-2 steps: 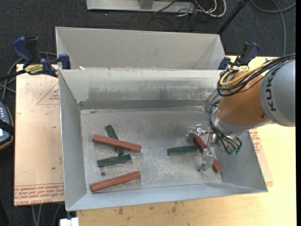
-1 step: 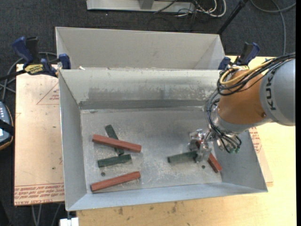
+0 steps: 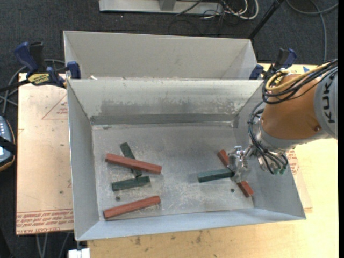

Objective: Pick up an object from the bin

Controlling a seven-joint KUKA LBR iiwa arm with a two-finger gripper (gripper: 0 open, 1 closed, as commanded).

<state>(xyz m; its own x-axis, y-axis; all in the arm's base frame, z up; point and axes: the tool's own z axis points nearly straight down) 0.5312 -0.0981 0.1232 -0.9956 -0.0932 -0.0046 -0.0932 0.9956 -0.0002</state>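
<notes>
At right, hand [image 3: 238,164] by dark green bar [image 3: 214,177], long axis nearly left-right

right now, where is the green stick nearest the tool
The green stick lies right of centre on the bin floor, its right end at the tool, beside a red stick.

The wrist wears a big rounded orange cover [image 3: 290,117] that's smooth and kind of pumpkin-shaped. Black and yellow cables [image 3: 279,82] loop over its top, and a smaller bundle [image 3: 274,165] with green and white bits hangs at its lower edge. Behind it the arm link [image 3: 329,98] is pale grey with dark "KU" lettering. The end effector [image 3: 238,162] is small, silvery metal.
</notes>
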